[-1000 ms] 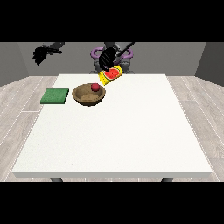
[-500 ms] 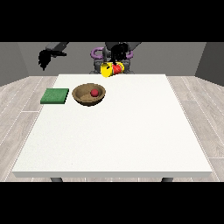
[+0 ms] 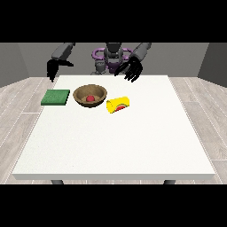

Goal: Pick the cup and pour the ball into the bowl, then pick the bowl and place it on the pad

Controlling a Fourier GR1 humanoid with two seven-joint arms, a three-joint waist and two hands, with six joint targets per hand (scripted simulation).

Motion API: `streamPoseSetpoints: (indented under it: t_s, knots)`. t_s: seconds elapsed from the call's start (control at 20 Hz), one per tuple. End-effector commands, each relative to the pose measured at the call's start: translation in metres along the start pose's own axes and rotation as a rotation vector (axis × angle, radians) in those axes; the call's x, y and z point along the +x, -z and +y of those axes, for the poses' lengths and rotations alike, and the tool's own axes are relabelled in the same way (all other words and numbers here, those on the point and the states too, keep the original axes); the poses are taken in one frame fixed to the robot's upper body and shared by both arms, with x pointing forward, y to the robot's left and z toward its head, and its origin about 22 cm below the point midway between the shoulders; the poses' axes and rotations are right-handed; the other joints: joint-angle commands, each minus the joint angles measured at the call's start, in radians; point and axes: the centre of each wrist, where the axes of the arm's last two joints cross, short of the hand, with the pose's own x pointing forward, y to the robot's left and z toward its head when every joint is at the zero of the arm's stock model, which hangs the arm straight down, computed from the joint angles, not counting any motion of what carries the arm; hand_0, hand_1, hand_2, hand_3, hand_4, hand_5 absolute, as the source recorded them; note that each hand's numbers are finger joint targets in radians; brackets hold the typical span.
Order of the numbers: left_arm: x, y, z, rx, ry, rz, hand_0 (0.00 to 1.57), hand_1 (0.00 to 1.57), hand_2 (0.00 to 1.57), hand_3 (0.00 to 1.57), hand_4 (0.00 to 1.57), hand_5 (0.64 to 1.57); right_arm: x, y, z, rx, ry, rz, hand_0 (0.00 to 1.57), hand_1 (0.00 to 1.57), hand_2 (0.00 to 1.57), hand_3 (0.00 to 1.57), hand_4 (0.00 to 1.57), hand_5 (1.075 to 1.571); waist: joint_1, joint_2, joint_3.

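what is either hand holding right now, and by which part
Nothing. The yellow cup lies on its side on the table, and both hands hang empty above it.

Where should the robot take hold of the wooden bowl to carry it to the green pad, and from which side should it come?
Probably at the rim. The bowl stands upright and open, with the red ball inside, so a hand coming from above could pinch its wall. The yellow cup lies close at the view's right, so the rim toward the pad looks freer.
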Motion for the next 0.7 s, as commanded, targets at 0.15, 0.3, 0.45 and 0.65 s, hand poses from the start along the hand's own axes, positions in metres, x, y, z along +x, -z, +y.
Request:
streamPoseSetpoints:
  t_s: [0.15, 0.3, 0.45, 0.65]
  knots:
    - [-0.03, -0.042, 0.011, -0.073, -0.496, -0.086, 0.0, 0.0, 0.0, 0.0, 0.0, 1.565, -0.007, 0.012, 0.037, -0.094, -0.002, -0.014, 0.0, 0.0, 0.0, 0.0, 0.21, 1.571, 0.101, 0.061, 0.0131]
    - [-0.032, -0.046, 0.013, -0.114, -0.562, -0.167, 0.0, 0.0, 0.0, 0.0, 0.0, 1.564, -0.007, 0.026, 0.054, -0.15, 0.036, -0.041, 0.0, 0.0, 0.0, 0.0, 0.31, 1.57, 0.138, 0.104, 0.0182]
    - [-0.046, -0.04, 0.03, -0.167, -0.575, -0.194, 0.0, 0.0, 0.0, 0.0, 0.0, 1.563, -0.015, 0.03, 0.059, -0.157, 0.034, -0.017, 0.0, 0.0, 0.0, 0.0, 0.32, 1.569, 0.152, 0.096, 0.0197]
    - [-0.076, -0.037, 0.054, -0.12, -0.572, -0.144, 0.0, 0.0, 0.0, 0.0, 0.0, 1.564, -0.029, 0.032, 0.066, -0.149, 0.018, -0.002, 0.0, 0.0, 0.0, 0.0, 0.29, 1.567, 0.11, 0.072, 0.02]
